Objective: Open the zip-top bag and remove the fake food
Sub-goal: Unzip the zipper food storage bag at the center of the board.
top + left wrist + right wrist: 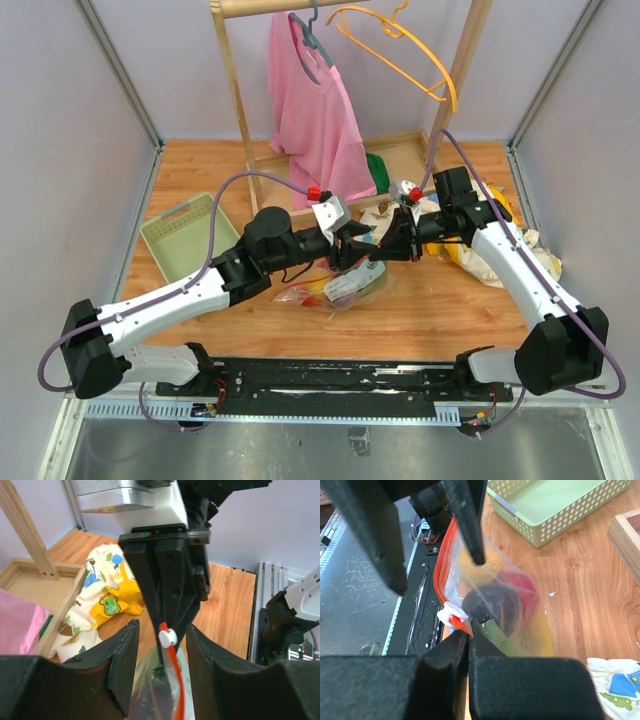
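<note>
Lower frame: left fingers stand apart astride the white slider while right fingers, closed, pinch the zip-top bag at its mouth, apparently bracing it for unzipping.

Right gripper tight on zip-top bag orange strip.

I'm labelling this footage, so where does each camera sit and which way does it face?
Top external: above and behind both arms, looking down at the table.
Left wrist: faces the right gripper and cloth; left gripper shows.
Right wrist: faces the near edge and tray; right gripper shows.
All share the zip-top bag.
</note>
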Controlling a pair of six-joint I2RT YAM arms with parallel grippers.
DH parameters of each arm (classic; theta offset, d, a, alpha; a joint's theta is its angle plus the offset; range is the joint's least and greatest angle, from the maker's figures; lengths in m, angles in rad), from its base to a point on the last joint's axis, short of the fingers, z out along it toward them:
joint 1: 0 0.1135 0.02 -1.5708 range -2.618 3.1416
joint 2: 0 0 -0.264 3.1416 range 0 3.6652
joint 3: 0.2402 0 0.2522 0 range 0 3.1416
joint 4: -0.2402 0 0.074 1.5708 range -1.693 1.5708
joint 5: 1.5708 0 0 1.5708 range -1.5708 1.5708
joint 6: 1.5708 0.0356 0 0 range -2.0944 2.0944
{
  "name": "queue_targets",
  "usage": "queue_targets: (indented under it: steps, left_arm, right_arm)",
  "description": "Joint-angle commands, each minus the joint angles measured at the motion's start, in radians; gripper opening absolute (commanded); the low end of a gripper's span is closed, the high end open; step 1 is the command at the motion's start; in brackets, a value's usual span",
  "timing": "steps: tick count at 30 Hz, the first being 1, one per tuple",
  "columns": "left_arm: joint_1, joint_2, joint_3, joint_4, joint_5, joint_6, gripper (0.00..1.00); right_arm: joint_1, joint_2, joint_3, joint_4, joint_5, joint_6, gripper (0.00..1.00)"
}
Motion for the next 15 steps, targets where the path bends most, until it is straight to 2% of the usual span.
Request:
queue_targets:
  steps: [1,7,12,15]
  left_arm:
    - [-0.063,0.012,0.0,0.045,-0.088,0.001,0.46]
    - [-0.117,0.027,0.043,-0.058,-0.215,0.003,0.45]
    - [-0.127,0.054,0.082,-0.123,-0.271,0.012,0.36]
    - [-0.128,0.067,0.09,-0.136,-0.293,0.012,0.34]
  right_arm:
    - [0.023,0.013,0.047,-0.037,0.006,-0.034,0.01]
    - [0.029,0.029,0.071,-0.051,-0.005,-0.038,0.01]
    - [0.032,0.028,0.073,-0.054,-0.009,-0.039,0.01]
    - [0.032,0.025,0.072,-0.054,-0.009,-0.039,0.01]
